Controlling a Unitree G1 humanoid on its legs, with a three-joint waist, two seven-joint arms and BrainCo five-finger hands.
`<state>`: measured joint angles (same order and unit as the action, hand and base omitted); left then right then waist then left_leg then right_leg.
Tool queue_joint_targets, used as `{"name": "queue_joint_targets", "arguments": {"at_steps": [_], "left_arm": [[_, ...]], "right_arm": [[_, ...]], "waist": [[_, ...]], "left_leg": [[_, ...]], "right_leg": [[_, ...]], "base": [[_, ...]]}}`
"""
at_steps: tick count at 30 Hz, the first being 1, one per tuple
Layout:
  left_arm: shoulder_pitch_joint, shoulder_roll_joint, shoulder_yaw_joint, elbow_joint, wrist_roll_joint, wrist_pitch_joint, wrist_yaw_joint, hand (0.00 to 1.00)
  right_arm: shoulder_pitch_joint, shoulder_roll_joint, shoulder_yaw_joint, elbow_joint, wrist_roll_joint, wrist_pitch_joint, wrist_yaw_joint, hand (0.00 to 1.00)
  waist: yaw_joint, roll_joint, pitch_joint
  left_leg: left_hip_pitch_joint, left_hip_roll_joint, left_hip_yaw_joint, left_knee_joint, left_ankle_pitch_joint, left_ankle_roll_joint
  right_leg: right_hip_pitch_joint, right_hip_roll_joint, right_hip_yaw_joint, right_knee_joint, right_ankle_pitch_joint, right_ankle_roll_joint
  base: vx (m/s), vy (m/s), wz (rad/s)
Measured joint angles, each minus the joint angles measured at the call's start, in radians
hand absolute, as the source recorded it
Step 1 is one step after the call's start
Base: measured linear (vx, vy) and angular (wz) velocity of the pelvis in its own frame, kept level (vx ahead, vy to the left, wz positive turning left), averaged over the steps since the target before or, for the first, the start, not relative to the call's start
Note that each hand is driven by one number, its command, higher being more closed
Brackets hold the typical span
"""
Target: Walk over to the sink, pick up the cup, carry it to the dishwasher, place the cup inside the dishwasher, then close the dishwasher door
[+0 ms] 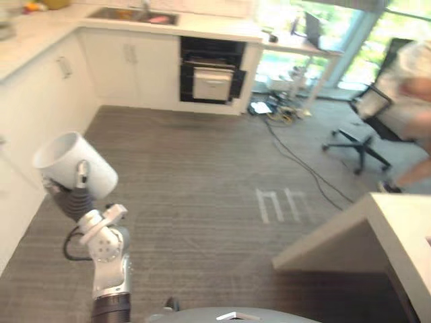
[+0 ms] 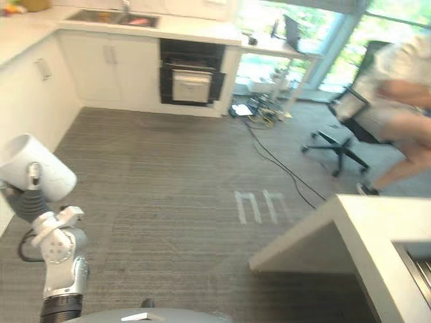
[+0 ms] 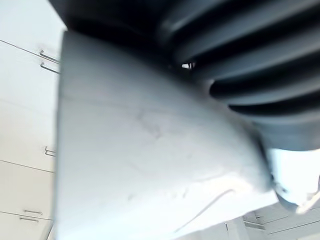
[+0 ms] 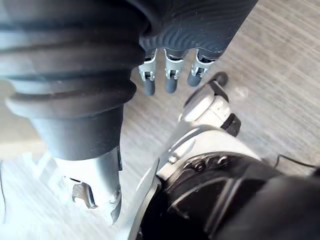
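We see the left hand (image 1: 75, 194) raised at the lower left, its fingers curled round the white cup (image 1: 74, 165), which tilts with its mouth upward and to the left. The right hand (image 4: 169, 76) hangs over the grey carpet (image 1: 202, 175), fingers relaxed and holding nothing. The dishwasher (image 1: 212, 70) stands across the floor under the counter, its dark inside showing, well apart from the cup. The sink (image 1: 135, 15) lies up and left of it. 1 person (image 1: 417, 87) sits at the right.
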<state>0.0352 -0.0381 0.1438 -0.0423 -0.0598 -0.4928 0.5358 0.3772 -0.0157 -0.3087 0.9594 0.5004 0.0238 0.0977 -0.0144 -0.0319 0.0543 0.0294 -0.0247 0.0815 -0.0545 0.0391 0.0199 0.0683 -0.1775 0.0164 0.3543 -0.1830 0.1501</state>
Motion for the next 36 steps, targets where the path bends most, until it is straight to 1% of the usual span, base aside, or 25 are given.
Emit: {"name": "queue_joint_targets", "arguments": {"at_steps": [2,4,6,7,8,9,10,11,17,20,21,22,23,24,25,26,28,29,30,31,32,33,34,35,36], "left_arm": [[-0.021,0.0,-0.041,0.017,-0.016,0.018,-0.031,1.0],[-0.022,0.021,-0.07,0.024,-0.016,0.038,-0.043,1.0],[-0.011,0.03,-0.08,0.056,-0.016,0.069,-0.05,1.0],[-0.012,0.035,-0.081,0.062,-0.016,0.077,-0.054,1.0],[-0.012,0.046,-0.089,0.073,-0.016,0.094,-0.065,1.0],[-0.013,0.05,-0.101,0.081,-0.016,0.101,-0.067,1.0],[-0.015,0.059,-0.127,0.11,-0.015,0.111,-0.08,1.0],[-0.018,0.135,-0.144,0.173,-0.027,0.132,-0.107,1.0],[-0.018,0.134,-0.146,0.173,-0.041,0.132,-0.116,1.0],[-0.014,0.121,-0.144,0.163,-0.142,0.14,-0.181,1.0],[-0.014,0.109,-0.14,0.142,-0.181,0.15,-0.203,1.0],[-0.013,0.093,-0.137,0.111,-0.22,0.163,-0.231,1.0],[-0.009,0.065,-0.135,0.076,-0.266,0.182,-0.272,1.0],[-0.007,0.05,-0.132,0.063,-0.285,0.188,-0.292,1.0],[0.002,0.034,-0.123,0.047,-0.313,0.191,-0.32,1.0],[0.018,0.029,-0.106,0.023,-0.35,0.198,-0.35,1.0],[0.038,0.023,-0.107,0.014,-0.392,0.214,-0.383,1.0],[0.05,0.011,-0.115,0.01,-0.402,0.218,-0.391,1.0],[0.053,0.005,-0.116,0.007,-0.409,0.221,-0.391,1.0],[0.064,-0.008,-0.112,-0.016,-0.416,0.229,-0.39,1.0],[0.067,-0.018,-0.106,-0.039,-0.418,0.231,-0.392,1.0],[0.067,-0.022,-0.102,-0.054,-0.418,0.232,-0.395,1.0],[0.063,-0.022,-0.103,-0.066,-0.418,0.232,-0.411,1.0],[0.057,-0.021,-0.103,-0.065,-0.418,0.234,-0.42,1.0],[0.053,-0.021,-0.103,-0.061,-0.417,0.246,-0.44,1.0]], "right_arm": [[-0.002,-0.003,0.016,0.001,-0.001,0.001,0.011,0.0],[-0.014,-0.014,0.043,0.006,0.001,0.008,0.011,0.0],[-0.061,-0.041,0.096,0.031,0.015,0.03,0.027,0.0],[-0.086,-0.047,0.111,0.034,0.022,0.037,0.035,0.0],[-0.14,-0.057,0.136,0.038,0.026,0.05,0.052,0.0],[-0.16,-0.058,0.148,0.038,0.027,0.05,0.06,0.0],[-0.198,-0.054,0.155,0.04,0.044,0.046,0.075,0.0],[-0.302,-0.052,0.171,0.118,0.043,0.005,0.073,0.0],[-0.288,-0.05,0.171,0.118,0.043,0.006,0.074,0.0],[-0.279,-0.049,0.167,0.116,0.047,0.02,0.093,0.0],[-0.274,-0.045,0.165,0.113,0.054,0.025,0.108,0.0],[-0.266,-0.047,0.147,0.107,0.064,0.031,0.123,0.0],[-0.252,-0.059,0.134,0.093,0.089,0.039,0.136,0.0],[-0.24,-0.07,0.126,0.078,0.101,0.045,0.139,0.0],[-0.224,-0.072,0.111,0.071,0.12,0.051,0.146,0.0],[-0.206,-0.067,0.087,0.064,0.142,0.065,0.16,0.0],[-0.184,-0.068,0.027,0.052,0.163,0.096,0.158,0.0],[-0.169,-0.082,0.001,0.049,0.159,0.125,0.141,0.0],[-0.163,-0.084,-0.015,0.051,0.156,0.136,0.136,0.0],[-0.148,-0.084,-0.037,0.062,0.122,0.141,0.133,0.0],[-0.144,-0.078,-0.089,0.082,0.106,0.149,0.137,0.0],[-0.142,-0.076,-0.119,0.089,0.081,0.151,0.137,0.0],[-0.143,-0.073,-0.162,0.117,0.052,0.148,0.138,0.0],[-0.143,-0.069,-0.183,0.128,0.041,0.146,0.138,0.0],[-0.145,-0.064,-0.212,0.157,0.041,0.132,0.137,0.0]], "waist": [[-0.006,-0.002,-0.006],[0.002,-0.025,-0.023],[0.022,-0.023,-0.051],[0.023,-0.025,-0.055],[0.023,-0.035,-0.063],[0.021,-0.031,-0.061],[0.015,-0.017,-0.052],[-0.001,-0.025,0.003],[-0.003,-0.027,0.005],[0.006,-0.029,0.02],[0.004,-0.031,0.025],[0.006,-0.025,0.035],[0.005,0.004,0.052],[0.005,0.013,0.058],[0.005,0.02,0.061],[0.002,0.015,0.058],[-0.004,0.02,0.061],[-0.003,0.015,0.055],[0.0,0.025,0.057],[0.005,0.054,0.058],[0.005,0.075,0.059],[0.005,0.083,0.056],[0.006,0.088,0.053],[0.008,0.087,0.052],[0.013,0.075,0.044]], "left_leg": [[0.011,-0.005,0.021,-0.003,0.0,0.0],[0.035,-0.009,0.049,-0.031,0.029,0.001],[0.029,0.008,0.046,-0.031,0.042,-0.015],[0.02,0.011,0.049,-0.031,0.045,-0.019],[0.004,0.015,0.058,-0.031,0.053,-0.029],[-0.001,0.018,0.059,-0.031,0.057,-0.034],[-0.002,0.027,0.057,-0.031,0.064,-0.044],[0.024,0.042,0.054,-0.033,0.061,-0.057],[0.029,0.045,0.066,-0.027,0.062,-0.057],[0.052,0.056,0.093,-0.016,0.061,-0.057],[0.026,0.062,0.1,0.037,0.04,-0.056],[-0.008,0.079,0.121,0.12,0.001,-0.055],[-0.044,0.111,0.151,0.199,-0.04,-0.06],[-0.048,0.127,0.161,0.221,-0.053,-0.064],[-0.053,0.146,0.176,0.25,-0.072,-0.08],[-0.071,0.171,0.205,0.295,-0.085,-0.094],[-0.082,0.194,0.246,0.314,-0.089,-0.104],[-0.083,0.194,0.267,0.304,-0.079,-0.103],[-0.084,0.193,0.271,0.3,-0.071,-0.102],[-0.102,0.19,0.263,0.319,-0.069,-0.101],[-0.128,0.184,0.24,0.355,-0.078,-0.091],[-0.149,0.175,0.219,0.389,-0.096,-0.078],[-0.181,0.163,0.188,0.451,-0.13,-0.063],[-0.197,0.155,0.172,0.48,-0.149,-0.057],[-0.22,0.135,0.158,0.524,-0.187,-0.045]], "right_leg": [[-0.001,0.006,-0.007,-0.028,0.009,-0.003],[-0.013,0.001,-0.039,-0.065,0.058,-0.018],[0.004,0.017,-0.046,-0.122,0.04,-0.027],[0.006,0.022,-0.05,-0.142,0.037,-0.033],[0.008,0.028,-0.056,-0.188,0.032,-0.04],[0.011,0.032,-0.057,-0.206,0.031,-0.042],[0.026,0.046,-0.059,-0.234,0.03,-0.044],[0.086,0.062,-0.072,-0.315,0.056,-0.056],[0.097,0.065,-0.071,-0.322,0.063,-0.059],[0.126,0.066,-0.057,-0.334,0.074,-0.064],[0.125,0.065,-0.062,-0.33,0.075,-0.066],[0.127,0.07,-0.06,-0.324,0.075,-0.069],[0.136,0.087,-0.074,-0.309,0.058,-0.077],[0.135,0.094,-0.099,-0.285,0.043,-0.073],[0.117,0.094,-0.127,-0.214,0.011,-0.072],[0.083,0.09,-0.142,-0.108,-0.055,-0.089],[0.033,0.08,-0.154,-0.026,-0.109,-0.101],[-0.001,0.067,-0.149,0.028,-0.135,-0.102],[-0.015,0.061,-0.145,0.05,-0.146,-0.102],[-0.039,0.054,-0.14,0.079,-0.161,-0.098],[-0.054,0.049,-0.141,0.1,-0.173,-0.095],[-0.066,0.04,-0.142,0.121,-0.186,-0.091],[-0.07,0.029,-0.154,0.143,-0.207,-0.08],[-0.069,0.02,-0.165,0.154,-0.22,-0.073],[-0.071,-0.004,-0.181,0.17,-0.243,-0.057]], "base": [[0.11,-0.057,1.31],[0.08,-0.125,0.7],[0.13,-0.221,0.03],[0.1,-0.241,-0.28],[0.01,-0.158,-0.23],[0.0,-0.188,-0.16],[-0.01,-0.109,-0.03],[0.0,-0.072,0.01],[0.0,-0.001,-0.01],[-0.03,-0.009,-0.13],[-0.09,-0.011,-0.05],[-0.12,-0.025,0.02],[-0.13,-0.039,-0.01],[-0.13,-0.081,-0.03],[-0.09,-0.13,-0.06],[-0.06,-0.132,-0.01],[-0.11,-0.119,0.18],[-0.12,-0.115,0.13],[-0.07,-0.099,-0.01],[-0.03,-0.043,-0.02],[0.0,0.0,0.0],[0.05,0.044,0.19],[0.05,0.043,0.27],[0.12,0.09,0.44],[0.17,0.139,0.47]]}}
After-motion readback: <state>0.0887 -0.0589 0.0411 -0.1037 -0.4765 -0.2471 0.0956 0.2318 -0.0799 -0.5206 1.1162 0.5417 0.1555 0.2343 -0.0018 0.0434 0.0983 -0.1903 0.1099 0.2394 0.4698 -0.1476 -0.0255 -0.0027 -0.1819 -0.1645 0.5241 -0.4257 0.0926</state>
